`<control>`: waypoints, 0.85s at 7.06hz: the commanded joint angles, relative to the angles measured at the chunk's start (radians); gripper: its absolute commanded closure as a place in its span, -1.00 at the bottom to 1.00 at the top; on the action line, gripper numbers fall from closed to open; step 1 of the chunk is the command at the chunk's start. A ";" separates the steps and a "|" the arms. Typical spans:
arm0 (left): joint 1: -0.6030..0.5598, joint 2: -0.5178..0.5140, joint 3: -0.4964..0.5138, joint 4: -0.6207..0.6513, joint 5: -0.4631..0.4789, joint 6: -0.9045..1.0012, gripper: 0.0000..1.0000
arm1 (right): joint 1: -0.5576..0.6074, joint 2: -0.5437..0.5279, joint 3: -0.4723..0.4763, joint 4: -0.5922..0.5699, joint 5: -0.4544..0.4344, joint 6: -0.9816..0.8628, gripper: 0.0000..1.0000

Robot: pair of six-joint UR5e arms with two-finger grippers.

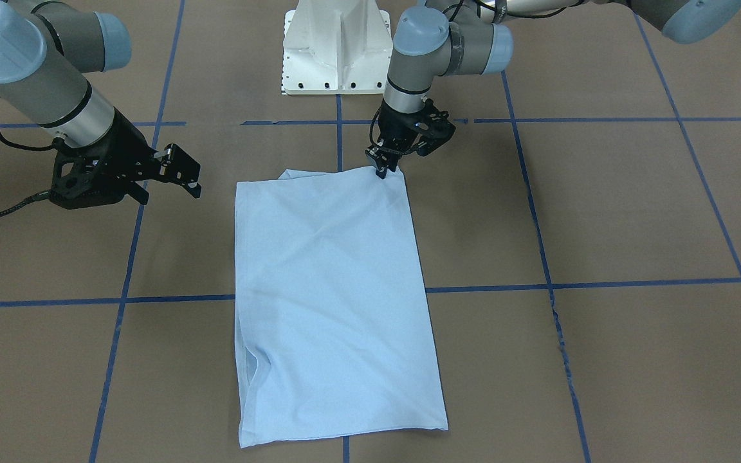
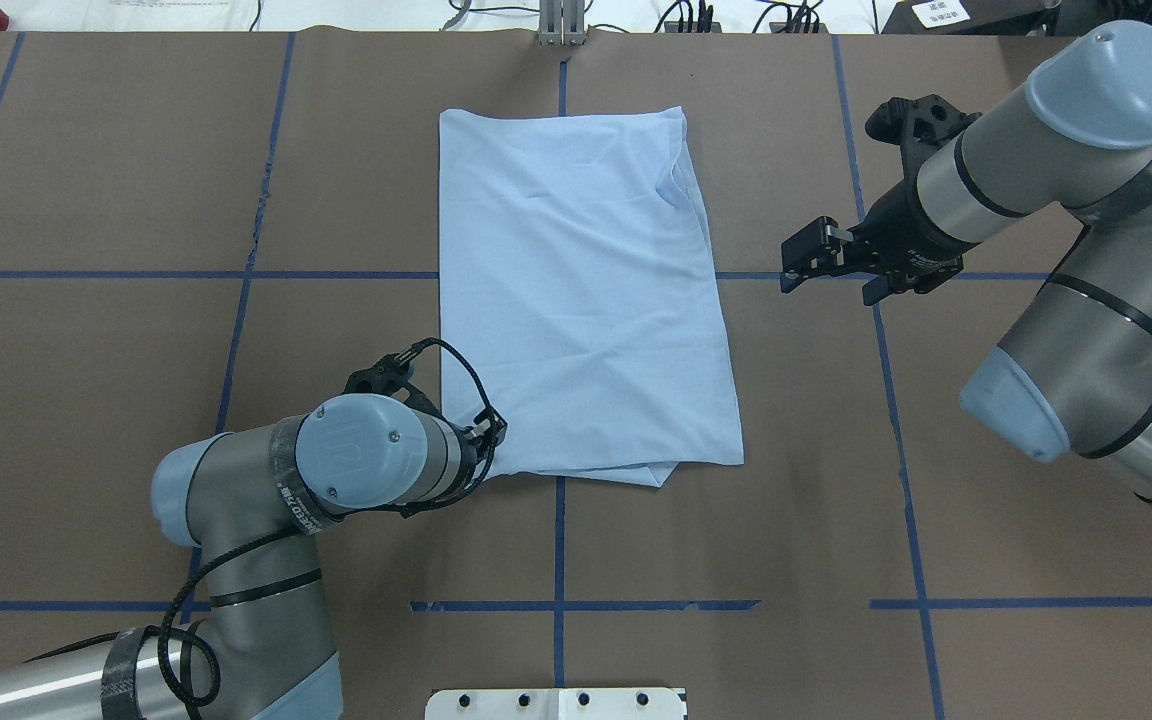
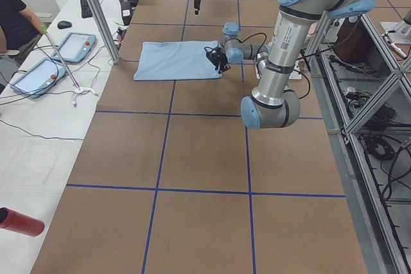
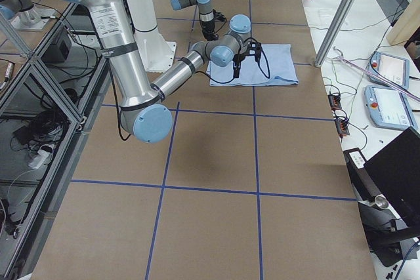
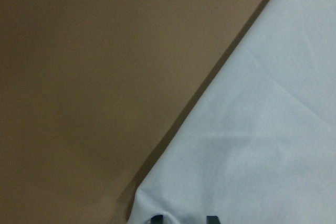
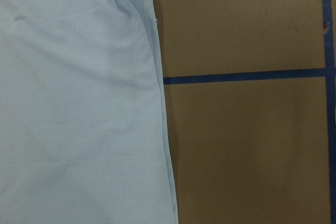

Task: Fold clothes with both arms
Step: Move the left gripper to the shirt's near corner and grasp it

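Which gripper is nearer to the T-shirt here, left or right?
Left. The left gripper is at a corner of the T-shirt nearest the robot; the right gripper hangs open off its long side, not touching.

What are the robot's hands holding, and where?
The left gripper is down on a corner of the shirt, the one nearest the robot, but a firm pinch cannot be told. The right gripper is open and holds nothing.

Brown table [image 1: 634,212] marked with a blue tape grid [image 1: 602,283].
A white pedestal [image 1: 335,45] stands at one long edge. Beside the table, a white bench [image 3: 38,133] holds two tablets [image 3: 77,46] and a red bottle [image 3: 19,221]; a person [image 3: 16,20] in black is partly visible.
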 commanded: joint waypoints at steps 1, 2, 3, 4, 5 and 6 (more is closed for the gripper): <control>-0.005 0.001 -0.010 0.040 -0.004 0.071 -0.89 | -0.001 0.000 -0.002 0.000 0.000 0.001 -1.00; -0.005 0.001 -0.008 0.048 -0.005 0.071 -0.89 | -0.006 0.001 0.000 0.000 -0.002 0.003 -1.00; -0.002 0.001 0.007 0.046 -0.004 0.071 -0.89 | -0.007 0.000 0.000 0.000 -0.003 0.003 -1.00; 0.000 -0.001 0.018 0.045 -0.001 0.070 -0.88 | -0.007 0.000 0.000 0.000 -0.003 0.003 -1.00; 0.000 -0.004 0.029 0.045 -0.001 0.071 -0.88 | -0.007 0.000 0.000 0.000 -0.003 0.003 -1.00; 0.000 -0.007 0.027 0.046 -0.001 0.067 -0.70 | -0.007 0.000 -0.002 0.000 -0.003 0.003 -1.00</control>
